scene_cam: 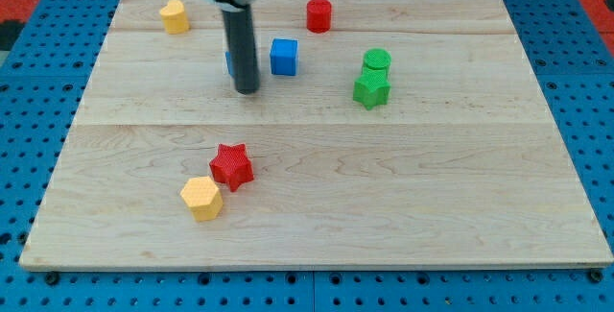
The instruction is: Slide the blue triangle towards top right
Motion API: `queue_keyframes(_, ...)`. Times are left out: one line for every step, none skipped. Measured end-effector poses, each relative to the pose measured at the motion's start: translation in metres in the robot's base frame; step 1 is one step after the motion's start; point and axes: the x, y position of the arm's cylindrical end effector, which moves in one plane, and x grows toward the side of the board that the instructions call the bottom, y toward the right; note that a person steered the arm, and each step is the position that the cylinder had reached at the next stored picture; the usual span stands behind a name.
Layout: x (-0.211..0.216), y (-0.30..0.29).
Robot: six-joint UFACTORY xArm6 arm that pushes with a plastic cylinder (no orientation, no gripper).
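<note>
My tip [247, 90] rests on the wooden board [460, 178] in its upper middle part. A blue block [230, 61], mostly hidden behind the rod, shows only as a sliver at the rod's left edge; its shape cannot be made out. It lies just above and left of my tip, touching or nearly touching the rod. A blue cube [284, 57] stands just to the right of the rod, apart from it.
A yellow block [174, 15] sits at the top left and a red cylinder [318, 14] at the top middle. A green cylinder [377, 60] touches a green star [371, 90] on the right. A red star [231, 165] touches a yellow hexagon [201, 198] at the lower left.
</note>
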Motion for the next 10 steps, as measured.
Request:
queue_keyframes(-0.028, -0.016)
queue_keyframes(-0.029, 0.03)
queue_keyframes(-0.036, 0.073)
queue_keyframes(-0.05, 0.148)
queue_keyframes(-0.072, 0.179)
queue_keyframes(-0.072, 0.156)
queue_keyframes(-0.082, 0.155)
queue_keyframes(-0.092, 0.173)
queue_keyframes(-0.093, 0.219)
queue_keyframes(-0.094, 0.258)
